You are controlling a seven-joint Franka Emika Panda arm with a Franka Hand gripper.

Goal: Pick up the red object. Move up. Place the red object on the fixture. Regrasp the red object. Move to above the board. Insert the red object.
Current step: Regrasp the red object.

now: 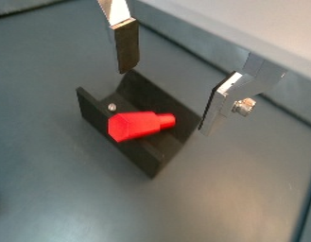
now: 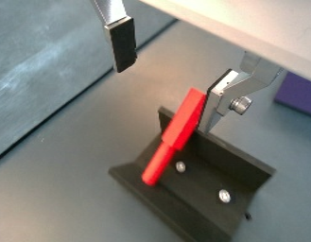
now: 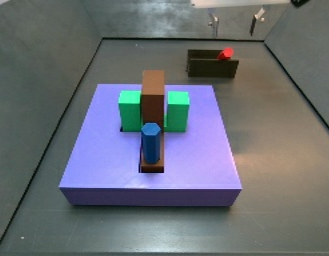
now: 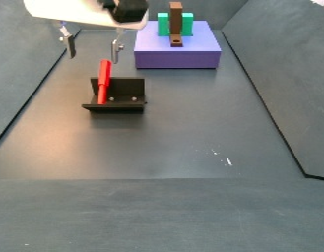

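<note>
The red object (image 1: 139, 125) lies on the fixture (image 1: 155, 156), leaning against its upright wall; in a wrist view the red object (image 2: 174, 138) runs slanted across the fixture (image 2: 218, 197). My gripper (image 1: 174, 74) is open and holds nothing. It hovers just above and behind the fixture, with one finger close beside the peg's upper end (image 2: 193, 98). In both side views the gripper (image 3: 235, 17) (image 4: 94, 44) hangs over the fixture (image 3: 208, 68) (image 4: 121, 101), and the red object (image 3: 227, 53) (image 4: 105, 79) stands apart from the fingers. The board (image 3: 113, 160) (image 4: 197, 54) lies separately.
On the board stand two green blocks (image 3: 131, 110) (image 3: 179, 108), a brown upright piece (image 3: 153, 92) and a blue hexagonal peg (image 3: 151, 143). Dark walls (image 3: 47, 90) enclose the grey floor on the sides.
</note>
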